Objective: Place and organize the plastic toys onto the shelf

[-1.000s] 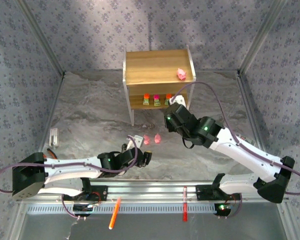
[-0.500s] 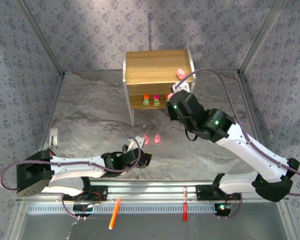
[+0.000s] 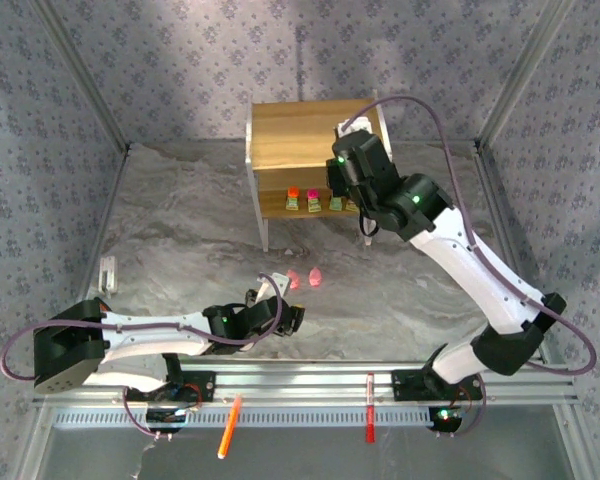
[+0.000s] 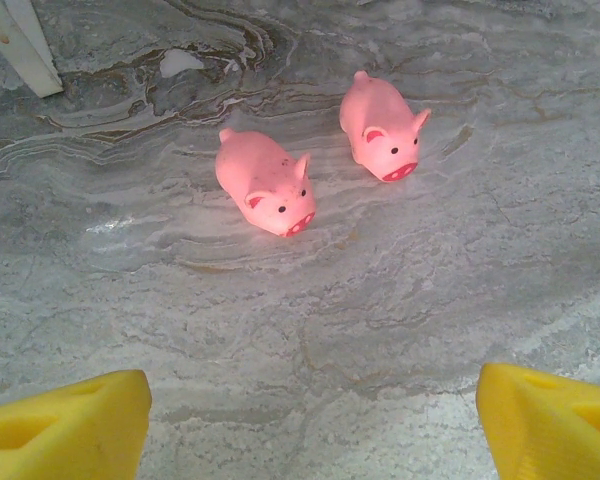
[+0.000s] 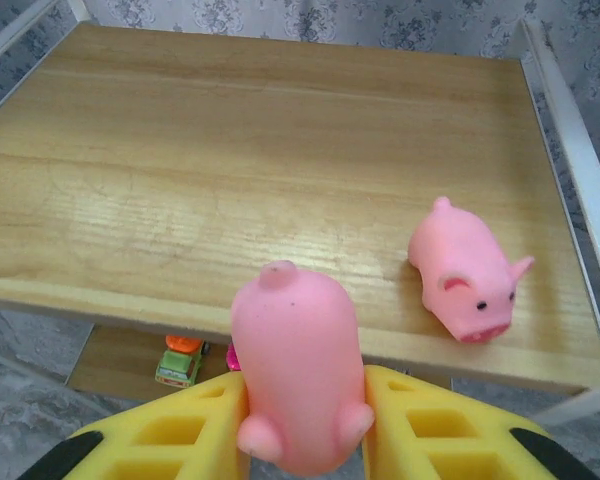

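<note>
A pink pig [image 5: 295, 360] is pinched between the yellow fingers of my right gripper [image 5: 305, 420], which is shut on it just in front of and above the shelf's top board [image 5: 230, 170]. Another pig [image 5: 465, 268] stands on that board at the right. In the top view the right gripper [image 3: 352, 165] hangs over the shelf [image 3: 300, 130]. Four blocky toys [image 3: 314, 201] sit on the lower tier. Two pigs [image 4: 265, 183] [image 4: 382, 128] lie on the table ahead of my left gripper [image 4: 315, 420], which is open and holds nothing.
An orange pen [image 3: 230, 425] and a red pen [image 3: 369, 420] lie on the rail at the near edge. A small white object [image 3: 108, 272] stands by the left wall. A white shelf leg [image 4: 20, 45] is beyond the pigs to the left.
The right arm rose from in front of the lower tier to the top board's front edge, carrying its pig. The left arm hardly moved.
</note>
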`<action>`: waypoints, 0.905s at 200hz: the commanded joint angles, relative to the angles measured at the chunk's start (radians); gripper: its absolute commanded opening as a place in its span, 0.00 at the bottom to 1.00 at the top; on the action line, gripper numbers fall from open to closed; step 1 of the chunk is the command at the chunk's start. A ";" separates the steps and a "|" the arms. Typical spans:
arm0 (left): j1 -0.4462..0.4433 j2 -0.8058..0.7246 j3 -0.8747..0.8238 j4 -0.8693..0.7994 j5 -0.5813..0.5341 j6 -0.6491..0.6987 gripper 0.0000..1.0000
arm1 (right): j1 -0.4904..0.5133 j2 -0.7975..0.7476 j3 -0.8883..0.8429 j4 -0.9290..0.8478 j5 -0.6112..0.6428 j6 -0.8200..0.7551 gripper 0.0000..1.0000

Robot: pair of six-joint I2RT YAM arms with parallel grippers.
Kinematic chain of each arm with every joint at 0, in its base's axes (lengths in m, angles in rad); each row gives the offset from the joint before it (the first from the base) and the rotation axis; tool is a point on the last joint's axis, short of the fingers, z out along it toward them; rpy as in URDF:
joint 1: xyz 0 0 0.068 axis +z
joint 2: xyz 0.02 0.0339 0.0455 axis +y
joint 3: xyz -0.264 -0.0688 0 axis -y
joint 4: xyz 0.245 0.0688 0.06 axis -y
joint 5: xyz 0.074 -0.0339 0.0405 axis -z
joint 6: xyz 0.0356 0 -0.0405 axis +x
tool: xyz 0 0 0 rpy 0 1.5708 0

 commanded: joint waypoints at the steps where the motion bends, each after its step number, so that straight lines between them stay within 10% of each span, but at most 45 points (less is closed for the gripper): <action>1: 0.005 -0.024 -0.004 0.013 -0.022 -0.005 0.85 | -0.021 0.031 0.067 -0.033 -0.021 -0.033 0.32; 181: 0.005 -0.067 -0.013 -0.015 -0.036 0.001 0.85 | -0.088 0.183 0.206 -0.096 -0.061 -0.033 0.32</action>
